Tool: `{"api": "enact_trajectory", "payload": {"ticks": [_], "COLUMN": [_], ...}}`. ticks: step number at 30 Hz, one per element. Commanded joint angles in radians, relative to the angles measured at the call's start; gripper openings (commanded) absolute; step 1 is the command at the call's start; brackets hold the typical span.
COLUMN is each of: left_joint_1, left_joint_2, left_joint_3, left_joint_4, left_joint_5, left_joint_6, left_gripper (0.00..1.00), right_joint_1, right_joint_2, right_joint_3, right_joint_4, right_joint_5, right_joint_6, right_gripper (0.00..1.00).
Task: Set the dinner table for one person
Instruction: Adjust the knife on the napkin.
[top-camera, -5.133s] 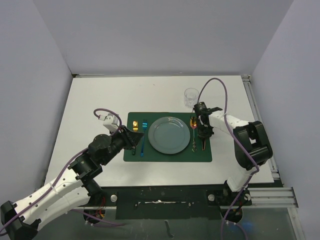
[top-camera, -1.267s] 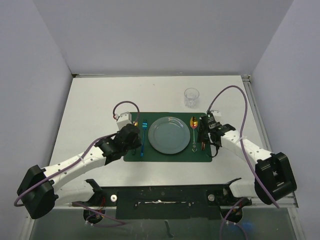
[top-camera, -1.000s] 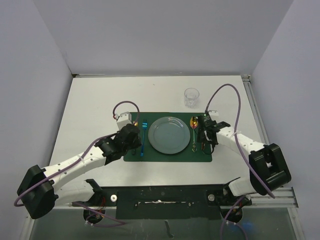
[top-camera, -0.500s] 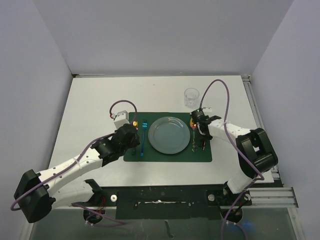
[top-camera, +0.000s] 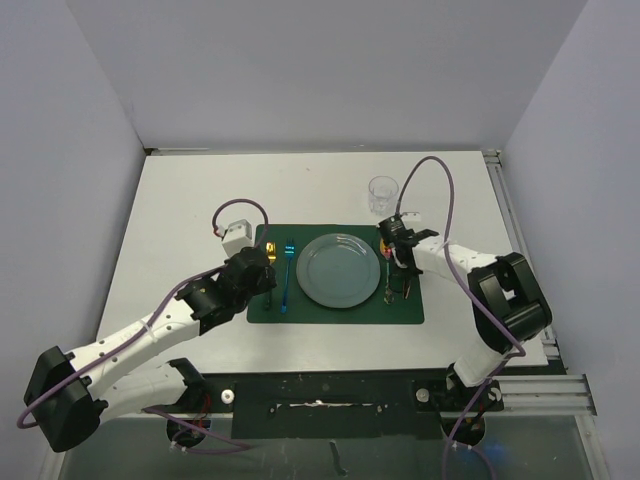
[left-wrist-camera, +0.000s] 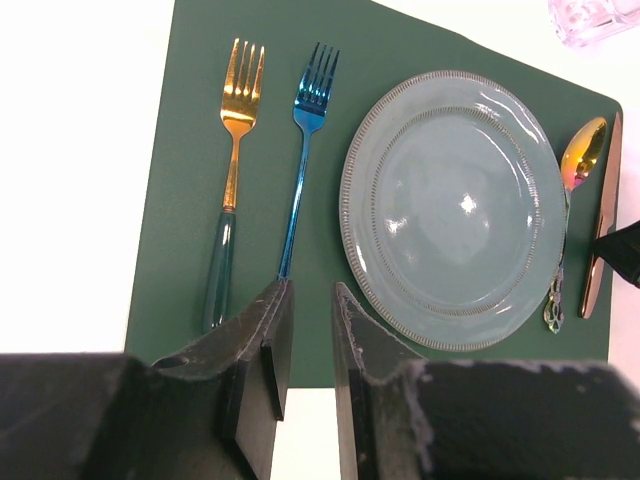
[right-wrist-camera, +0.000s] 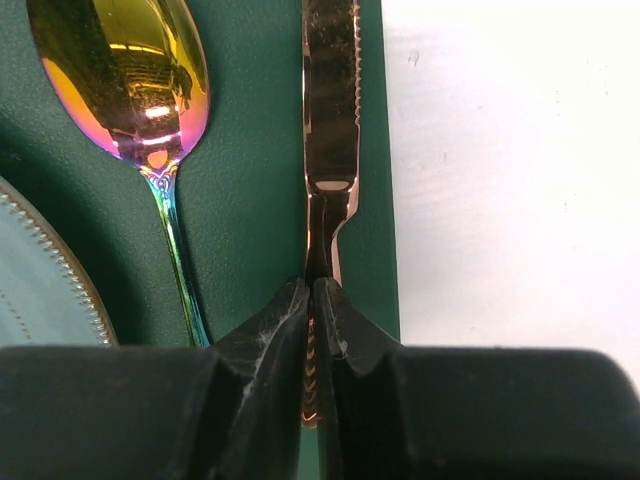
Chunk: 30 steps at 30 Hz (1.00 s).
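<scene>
On the white dinner table lies a dark green placemat with a grey-blue plate in its middle. Left of the plate are a gold fork and a blue fork. To its right lie an iridescent spoon and a copper knife, the knife along the mat's right edge. My right gripper is shut on the knife's handle just behind the blade. My left gripper hovers over the mat's left edge by the gold fork, slightly open and holding nothing.
A clear glass stands on the table beyond the mat's far right corner. A metal rail runs along the table's right edge. Grey walls close in the left, back and right sides.
My right gripper has closed on the knife handle, and that arm's elbow has swung in. The left arm has moved lower, its jaws unchanged.
</scene>
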<state>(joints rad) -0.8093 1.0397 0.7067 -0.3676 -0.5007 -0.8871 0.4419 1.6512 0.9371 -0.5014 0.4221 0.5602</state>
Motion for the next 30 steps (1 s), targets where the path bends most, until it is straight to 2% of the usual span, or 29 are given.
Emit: {"api": "enact_trajectory", "payload": {"ticks": [1, 5, 8, 23, 30], "left_joint_1": [0.007, 0.008, 0.009, 0.010, 0.010], "left_joint_2": [-0.024, -0.026, -0.024, -0.017, -0.002], "left_joint_3": [0.004, 0.003, 0.001, -0.013, -0.008], "left_joint_4": [0.008, 0.008, 0.011, 0.034, 0.042], "left_joint_5": [-0.020, -0.018, -0.016, 0.006, 0.016], "left_joint_6": [0.002, 0.001, -0.001, -0.007, -0.008], "left_gripper": [0.19, 0.19, 0.19, 0.19, 0.19], "right_joint_1": [0.005, 0.005, 0.005, 0.004, -0.005], "right_joint_2": [0.028, 0.030, 0.027, -0.024, 0.003], "right_joint_3": [0.019, 0.020, 0.022, 0.016, 0.026], "right_joint_4": [0.021, 0.016, 0.010, -0.029, -0.034], "right_joint_5": [0.029, 0.027, 0.024, 0.057, 0.081], "right_joint_6": [0.004, 0.003, 0.001, 0.003, -0.003], "right_gripper": [0.09, 0.20, 0.26, 0.28, 0.28]}}
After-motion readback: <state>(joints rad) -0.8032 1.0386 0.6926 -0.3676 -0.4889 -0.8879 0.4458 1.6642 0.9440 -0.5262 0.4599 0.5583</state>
